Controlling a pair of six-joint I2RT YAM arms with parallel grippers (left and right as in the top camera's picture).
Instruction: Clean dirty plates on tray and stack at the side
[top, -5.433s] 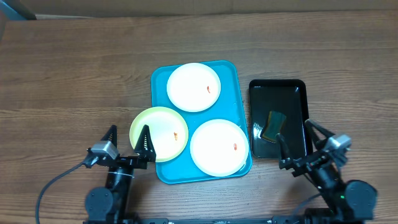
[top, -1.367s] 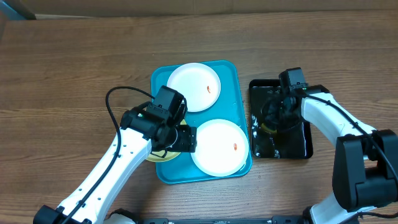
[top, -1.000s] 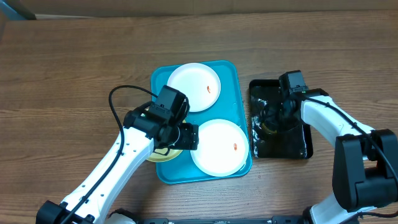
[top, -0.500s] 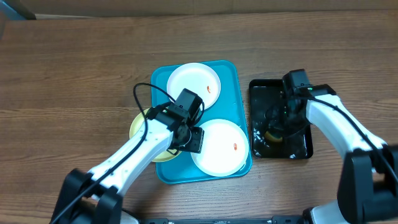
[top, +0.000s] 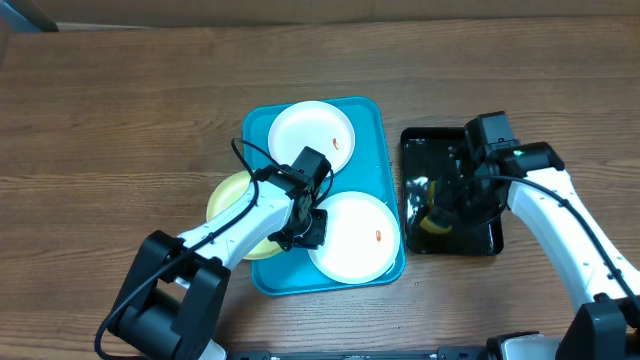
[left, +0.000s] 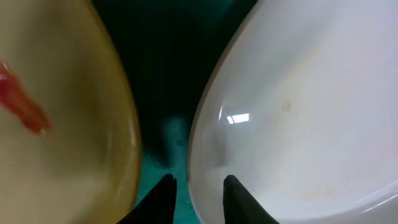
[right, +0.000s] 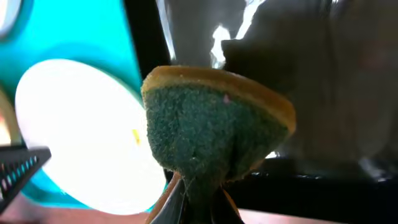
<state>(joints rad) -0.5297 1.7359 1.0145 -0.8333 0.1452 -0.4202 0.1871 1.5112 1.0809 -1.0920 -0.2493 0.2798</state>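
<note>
On the turquoise tray (top: 378, 130) lie two white plates, one at the back (top: 311, 140) and one at the front (top: 355, 235), each with a small red smear. A yellow-green plate (top: 228, 200) overhangs the tray's left rim, partly under my left arm. My left gripper (top: 305, 228) sits low at the front white plate's left edge. In the left wrist view its jaws (left: 198, 190) stand narrowly open astride that plate's rim (left: 194, 143), not touching it. My right gripper (right: 199, 199) is shut on a green-and-yellow sponge (right: 211, 137) above the black tray (top: 450, 150).
The glossy black tray stands right of the turquoise tray, wet and shiny. Bare wooden table (top: 120, 120) stretches to the left and behind. The left arm's cable (top: 245, 160) loops over the turquoise tray's left edge.
My left gripper has slid right from the yellow-green plate to the front white plate's rim, and its jaws have narrowed. My right gripper has lifted the sponge a little off the black tray.
</note>
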